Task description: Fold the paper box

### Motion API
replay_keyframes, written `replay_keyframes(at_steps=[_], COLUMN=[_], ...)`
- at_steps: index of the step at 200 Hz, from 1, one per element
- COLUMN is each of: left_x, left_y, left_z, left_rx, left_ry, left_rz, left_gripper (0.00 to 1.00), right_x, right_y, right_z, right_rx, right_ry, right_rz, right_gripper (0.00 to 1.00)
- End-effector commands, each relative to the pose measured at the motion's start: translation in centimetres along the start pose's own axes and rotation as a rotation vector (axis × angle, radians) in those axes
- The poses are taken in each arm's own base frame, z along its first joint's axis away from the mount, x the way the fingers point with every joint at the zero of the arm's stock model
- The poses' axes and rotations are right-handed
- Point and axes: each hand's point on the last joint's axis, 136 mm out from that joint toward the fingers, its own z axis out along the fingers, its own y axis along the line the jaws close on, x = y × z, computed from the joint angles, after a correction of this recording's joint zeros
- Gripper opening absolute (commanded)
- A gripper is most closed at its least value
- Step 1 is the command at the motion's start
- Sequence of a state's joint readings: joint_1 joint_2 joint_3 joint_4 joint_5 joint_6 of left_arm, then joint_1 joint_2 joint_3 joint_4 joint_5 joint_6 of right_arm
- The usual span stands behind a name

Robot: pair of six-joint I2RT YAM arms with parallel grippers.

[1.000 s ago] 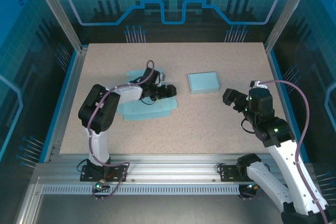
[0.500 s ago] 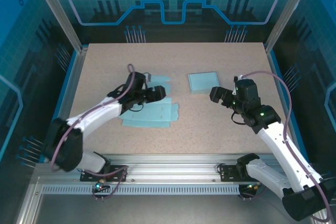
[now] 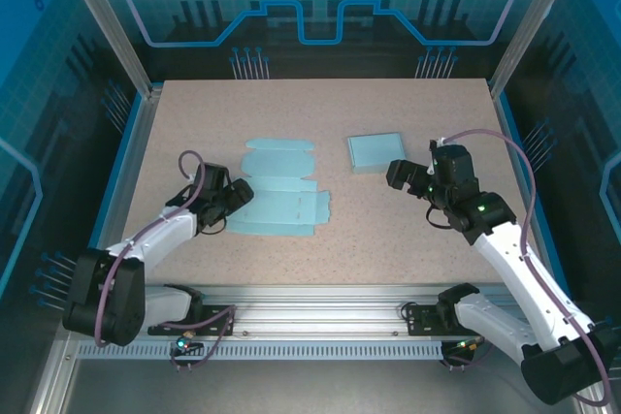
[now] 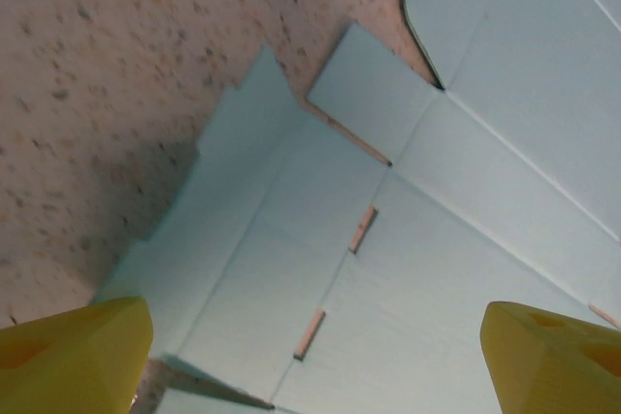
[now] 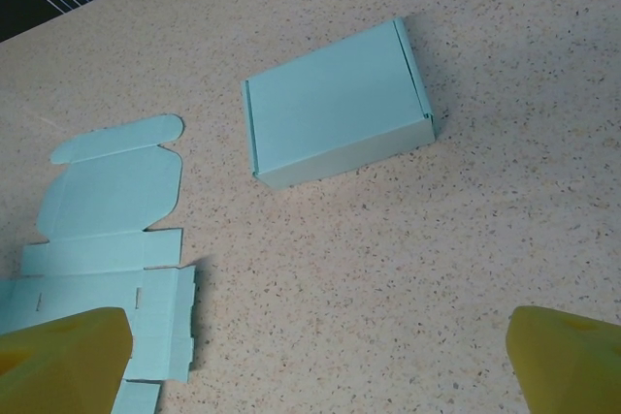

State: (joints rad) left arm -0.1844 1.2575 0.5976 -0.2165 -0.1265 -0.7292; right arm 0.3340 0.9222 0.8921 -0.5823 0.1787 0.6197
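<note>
Table (image 3: 388, 239): speckled beige, blue walls around.
Flat paper box (image 3: 281, 196): unfolded, left of centre; left wrist view adds its slots and creases.
Folded box (image 3: 375, 151): farther right; right wrist view shows its lid seam.
Left gripper (image 3: 236, 198): spread, over the flat paper box's left edge.
Right gripper (image 3: 398, 175): spread, near the folded box, apart.

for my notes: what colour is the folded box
Light blue folded box, best in right wrist view.

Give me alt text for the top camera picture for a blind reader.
A flat, unfolded light-blue box blank lies left of centre on a speckled table, the open left gripper at its left edge. A matching closed box sits to its right, near the open right gripper.
</note>
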Motion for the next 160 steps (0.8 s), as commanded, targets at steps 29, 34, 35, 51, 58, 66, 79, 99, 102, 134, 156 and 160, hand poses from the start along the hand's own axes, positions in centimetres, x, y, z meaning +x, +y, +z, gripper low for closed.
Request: replay_keyframes(at_steps=[29, 34, 35, 51, 58, 66, 79, 99, 102, 134, 156, 160], left_x=[-2.6, -2.7, -2.6, -2.4, -2.2, -2.0, -1.5, -1.1, -1.0, -1.4, -2.0, -2.1], left_y=[2.3, 2.3, 2.4, 2.7, 2.6, 2.5, 2.1, 1.4, 1.4, 0.0, -1.7, -2.1], left_z=[-0.2, -0.2, -0.2, 0.4, 0.8, 1.3, 2.2, 3.3, 3.4, 3.6, 2.9, 2.7], left_rx=[-0.167, -0.173, -0.175, -0.193, -0.19, -0.183, -0.162, -0.13, -0.128, -0.065, 0.013, 0.027], left_ry=[-0.097, -0.099, -0.098, -0.083, -0.073, -0.06, -0.033, -0.001, 0.003, -0.011, -0.032, -0.038], left_rz=[0.067, 0.072, 0.073, 0.083, 0.084, 0.083, 0.084, 0.093, 0.095, 0.136, 0.199, 0.213], left_gripper=[0.89, 0.89, 0.89, 0.89, 0.88, 0.87, 0.85, 0.75, 0.71, 0.49, 0.29, 0.29], right_x=[-0.5, -0.6, -0.6, -0.6, -0.6, -0.5, -0.5, -0.3, -0.3, -0.3, -0.3, -0.3], right_y=[0.3, 0.4, 0.3, 0.4, 0.5, 0.5, 0.6, 0.6, 0.6, 0.4, 0.6, 0.6], right_z=[-0.5, -0.5, -0.5, -0.5, -0.4, -0.3, -0.2, -0.1, -0.1, -0.3, -0.2, -0.2], right_rx=[-0.003, -0.004, -0.004, -0.003, -0.006, -0.008, -0.011, -0.009, -0.009, -0.001, -0.008, -0.013], right_ry=[-0.028, -0.03, -0.03, -0.028, -0.026, -0.022, -0.018, -0.012, -0.011, -0.013, -0.012, -0.011], right_rz=[-0.024, -0.025, -0.025, -0.025, -0.026, -0.026, -0.026, -0.025, -0.025, -0.028, -0.038, -0.041], right_gripper=[1.0, 1.0, 1.0, 1.0, 1.0, 1.0, 1.0, 1.0, 1.0, 1.0, 1.0, 1.0])
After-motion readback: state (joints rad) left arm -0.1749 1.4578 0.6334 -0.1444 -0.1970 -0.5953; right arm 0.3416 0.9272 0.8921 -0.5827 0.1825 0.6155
